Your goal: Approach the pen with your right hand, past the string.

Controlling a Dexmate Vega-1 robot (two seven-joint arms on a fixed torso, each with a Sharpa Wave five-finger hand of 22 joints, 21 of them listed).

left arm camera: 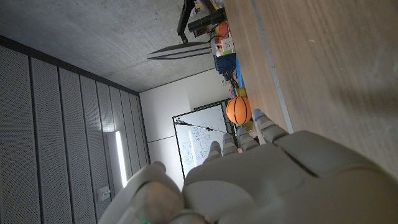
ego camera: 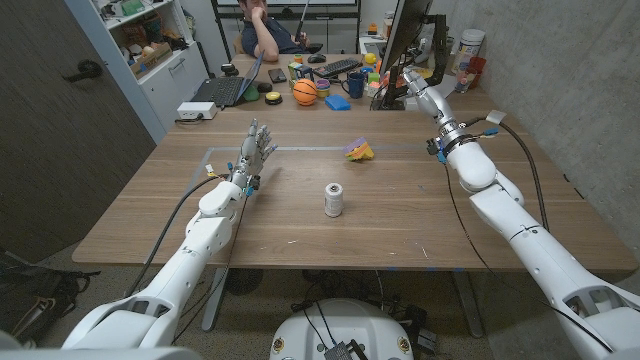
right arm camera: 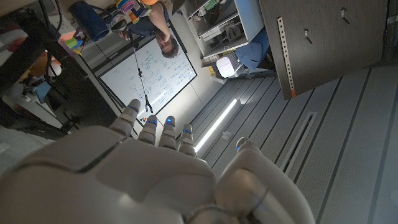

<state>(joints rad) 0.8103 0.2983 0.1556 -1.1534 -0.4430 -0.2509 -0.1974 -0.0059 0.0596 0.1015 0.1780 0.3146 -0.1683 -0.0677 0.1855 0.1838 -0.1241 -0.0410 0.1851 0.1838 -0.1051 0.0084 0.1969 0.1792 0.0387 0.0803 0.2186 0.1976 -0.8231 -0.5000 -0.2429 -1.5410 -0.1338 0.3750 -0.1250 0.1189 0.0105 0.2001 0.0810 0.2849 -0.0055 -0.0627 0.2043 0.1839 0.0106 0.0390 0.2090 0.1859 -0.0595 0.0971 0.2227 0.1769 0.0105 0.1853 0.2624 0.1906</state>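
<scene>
Looking down from the head view, you've got the big wooden surface [ego camera: 400, 220] taking up most of the picture, with both white arms coming in from the bottom corners.

Your right arm is stretched way out to the far right corner. The right robot hand [ego camera: 413, 80] sits up by the clutter at the back edge, near the dark monitor [ego camera: 405, 30]. In the right wrist view its fingers [right arm camera: 149, 124] reach out fairly straight with the thumb off to one side, and nothing is in them, so it's apart and holding nothing.

Your left robot hand [ego camera: 256, 150] is up above the left-middle of the surface. Its fingers are spread, the palm is upright, and it's not gripping anything.

A person [ego camera: 265, 25] sits behind the far end, next to a laptop [ego camera: 225, 90] and an orange basketball [ego camera: 305, 91].

The string [ego camera: 333, 198] is a small whitish spool standing upright near the middle of the surface, well apart from both robot hands. A little yellow and purple thing [ego camera: 360, 150] lies beyond it, between the spool and your right robot hand.

The pen itself? Honestly, you can't tell where it is. The back-edge clutter is too small to pick it out.
</scene>
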